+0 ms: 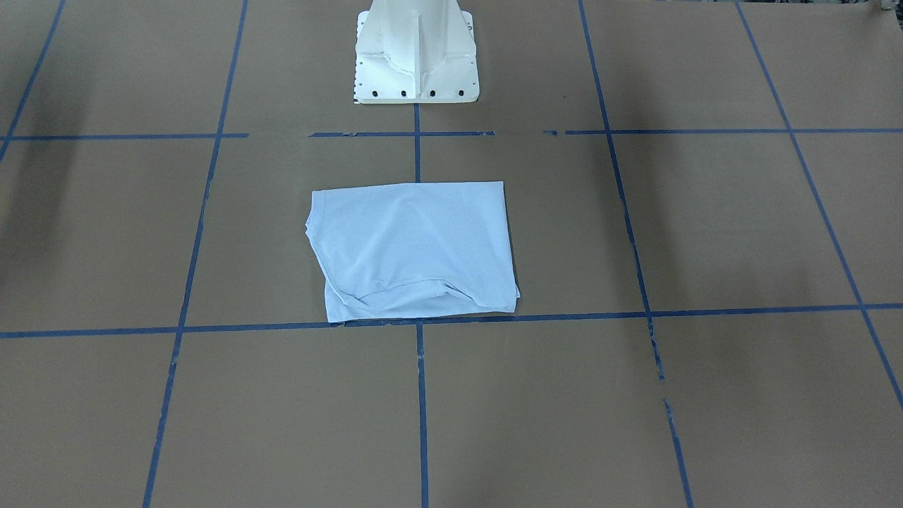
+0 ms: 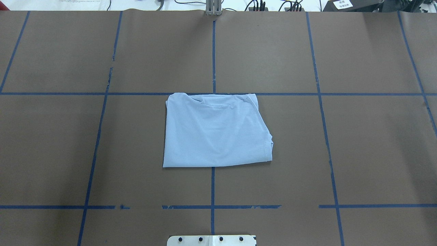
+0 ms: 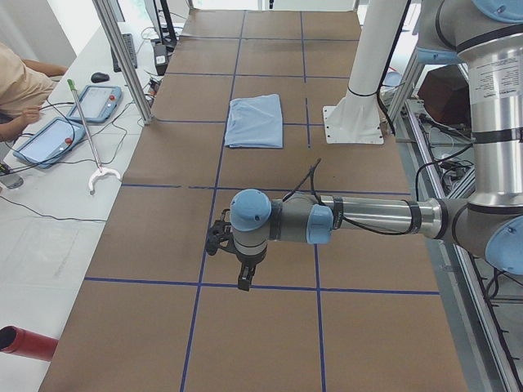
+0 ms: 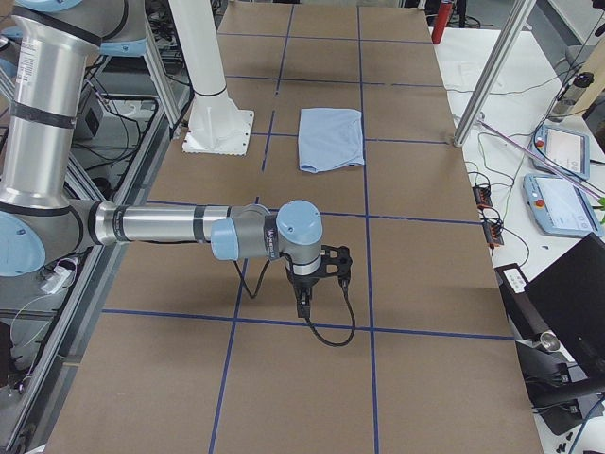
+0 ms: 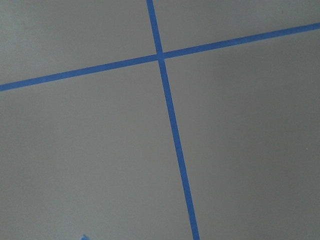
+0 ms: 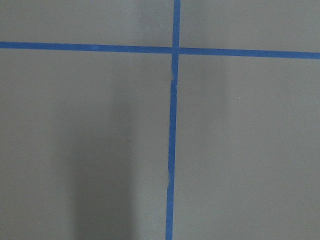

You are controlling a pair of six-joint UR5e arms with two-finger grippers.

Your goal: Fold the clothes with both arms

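Observation:
The light blue T-shirt [image 1: 413, 247] lies folded into a rough rectangle in the middle of the brown table, in front of the pedestal; it also shows in the overhead view [image 2: 215, 131]. Its print is hidden. No arm reaches it. The left gripper [image 3: 239, 273] hangs over bare table far to the robot's left, seen only in the exterior left view; I cannot tell if it is open or shut. The right gripper [image 4: 304, 303] hangs over bare table far to the robot's right, seen only in the exterior right view; I cannot tell its state. Both wrist views show only brown table and blue tape.
The white pedestal base [image 1: 416, 56] stands behind the shirt. Blue tape lines [image 2: 213, 54] grid the table. An operator [image 3: 16, 90] and teach pendants [image 3: 102, 102] are at a side bench, with a metal post [image 3: 122, 57] at the table's edge.

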